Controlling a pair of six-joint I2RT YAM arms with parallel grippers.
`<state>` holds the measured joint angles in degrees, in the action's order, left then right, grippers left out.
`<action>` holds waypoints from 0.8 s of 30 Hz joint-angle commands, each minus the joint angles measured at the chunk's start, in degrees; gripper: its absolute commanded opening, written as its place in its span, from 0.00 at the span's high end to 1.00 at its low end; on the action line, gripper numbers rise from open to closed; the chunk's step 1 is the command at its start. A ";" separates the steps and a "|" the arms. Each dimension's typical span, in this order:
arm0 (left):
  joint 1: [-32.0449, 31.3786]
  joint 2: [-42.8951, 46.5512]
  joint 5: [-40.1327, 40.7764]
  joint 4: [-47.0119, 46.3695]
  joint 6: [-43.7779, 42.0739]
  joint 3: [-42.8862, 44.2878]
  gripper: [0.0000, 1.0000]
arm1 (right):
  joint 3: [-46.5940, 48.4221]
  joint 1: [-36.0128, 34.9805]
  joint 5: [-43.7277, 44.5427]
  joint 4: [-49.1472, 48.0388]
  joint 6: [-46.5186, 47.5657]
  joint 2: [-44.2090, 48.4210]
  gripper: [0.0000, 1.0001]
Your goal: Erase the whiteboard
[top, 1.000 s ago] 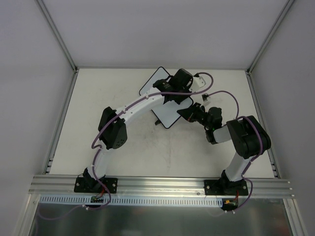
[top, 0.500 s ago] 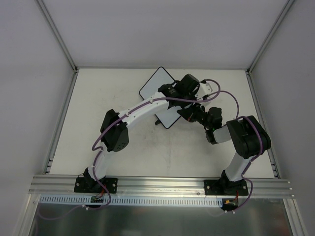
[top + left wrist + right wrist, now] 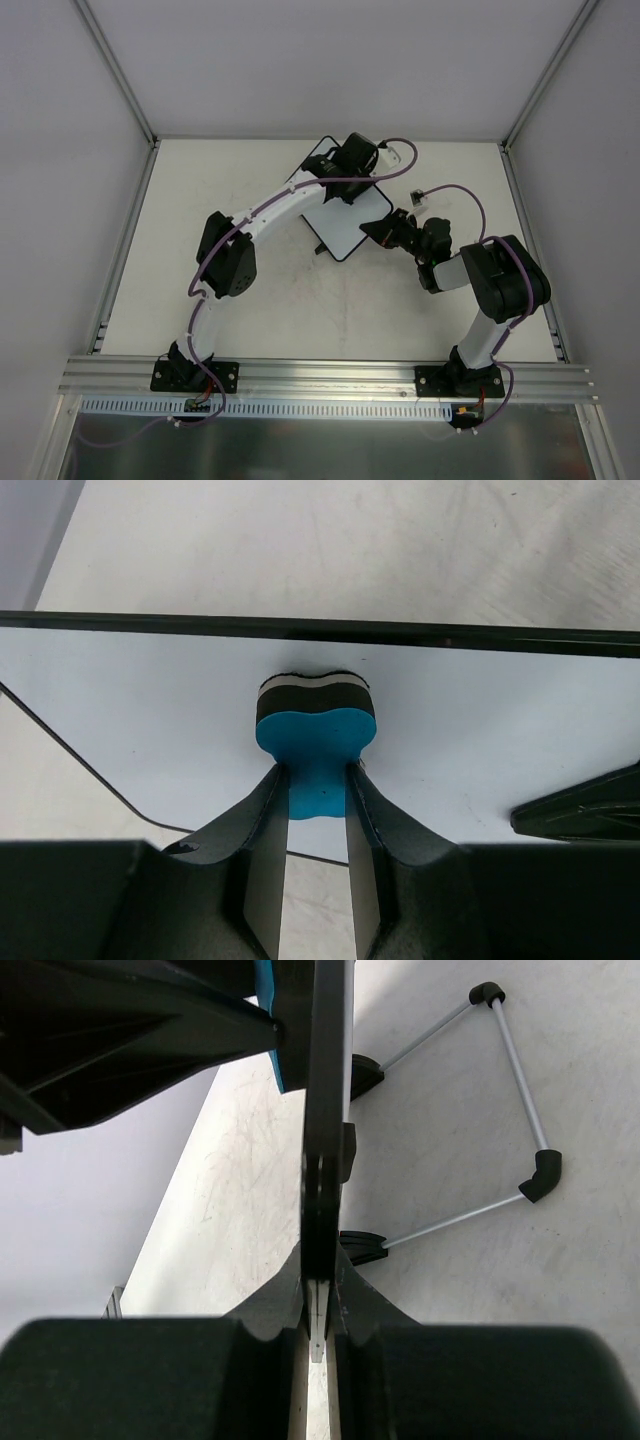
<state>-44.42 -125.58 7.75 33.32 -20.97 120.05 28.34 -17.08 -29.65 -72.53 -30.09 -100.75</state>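
Two hands: left hand [image 3: 317, 792] pinches eraser [image 3: 316, 723] on whiteboard [image 3: 150, 700]; right hand [image 3: 318, 1272] clamps its rim. Wiping step; next, sweep with pressure.

Bright, even, diffuse light throughout. The whiteboard [image 3: 345, 228] is evenly lit, with faint soft shadows around it. In the wrist views the near foreground is dark and blurred; the eraser [image 3: 315, 735] on the whiteboard is sharp.

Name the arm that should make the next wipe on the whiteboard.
Left. The left tool grips the blue eraser, pressed against the whiteboard's face. The right tool is shut on the board's edge, likely steadying it.
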 commanded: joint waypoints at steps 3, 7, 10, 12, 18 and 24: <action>3.63 2.87 -4.83 0.08 6.55 -0.78 1.00 | 1.98 -0.15 -1.20 -5.08 1.79 2.05 1.00; 6.72 7.10 -5.03 0.16 11.20 -1.83 1.00 | 2.07 -0.15 -1.29 -5.08 1.61 1.96 1.00; 8.03 10.61 -0.90 0.34 15.41 -4.73 1.00 | 2.07 -0.15 -1.20 -5.08 1.61 2.05 1.00; 10.49 14.38 -1.94 0.78 19.02 -7.53 1.00 | 1.99 -0.15 -1.11 -5.08 1.61 2.14 1.00; 18.48 24.32 -5.04 0.78 32.30 -24.03 1.00 | 1.98 -0.15 -0.76 -5.08 1.70 2.14 1.00; 21.74 29.42 -3.70 1.04 37.93 -35.74 1.00 | 2.16 -0.23 -0.85 -5.08 1.70 1.96 1.00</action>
<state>-22.94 -97.60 4.54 33.30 11.31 89.03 28.36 -17.08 -29.67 -72.55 -29.98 -100.75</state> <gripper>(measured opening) 0.250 0.076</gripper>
